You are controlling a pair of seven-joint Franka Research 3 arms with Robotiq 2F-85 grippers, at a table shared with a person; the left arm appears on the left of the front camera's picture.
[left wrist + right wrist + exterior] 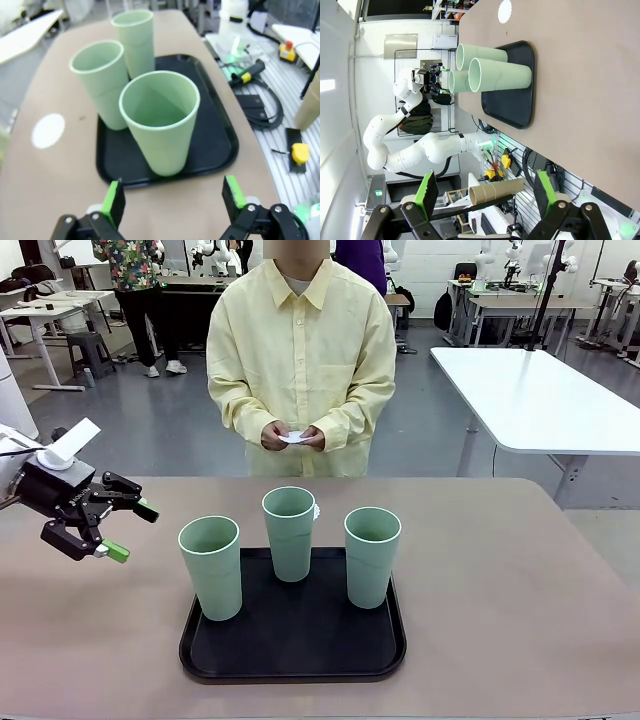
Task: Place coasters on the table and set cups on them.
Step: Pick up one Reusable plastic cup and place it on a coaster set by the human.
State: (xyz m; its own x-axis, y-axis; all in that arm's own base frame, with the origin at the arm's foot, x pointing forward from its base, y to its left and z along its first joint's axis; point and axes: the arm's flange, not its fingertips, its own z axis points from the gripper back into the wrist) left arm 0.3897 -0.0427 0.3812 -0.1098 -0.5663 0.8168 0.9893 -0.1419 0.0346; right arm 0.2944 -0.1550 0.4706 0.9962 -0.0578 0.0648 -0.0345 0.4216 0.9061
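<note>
Clerk: Item one, cups?

Checker: Three cups, pale green, all upright on the black tray [293, 645]. Left cup [211, 565] at the tray's left edge; middle cup [289, 533] at the middle of its far edge; right cup [372, 555] by its far right corner. None touch each other.

Clerk: Tray position?

Checker: On the table [500, 570], centred along the near edge.

Clerk: Item two, coasters?

Checker: One coaster [48, 131], round and white, flat on the bare table beyond the tray's far edge, apart from the tray and with no cup on it. In the front view the middle cup hides nearly all of it. The person at the table's far edge holds a white paper piece [293, 437] between both hands [272, 435]; whether it is one sheet or several cannot be told.

Clerk: Item three, left gripper?

Checker: The left gripper [132, 531] is released, its jaws wide with nothing between them. It hangs above the table near the left edge, tilted toward the left cup and clear of the tray. In its wrist view the green pads [114, 197] frame that cup from a short way off.

Clerk: Item four, right gripper?

Checker: The right gripper [485, 187] is released too, its jaws spread and empty. It is well apart from the tray, looking across the table from the right edge.
</note>
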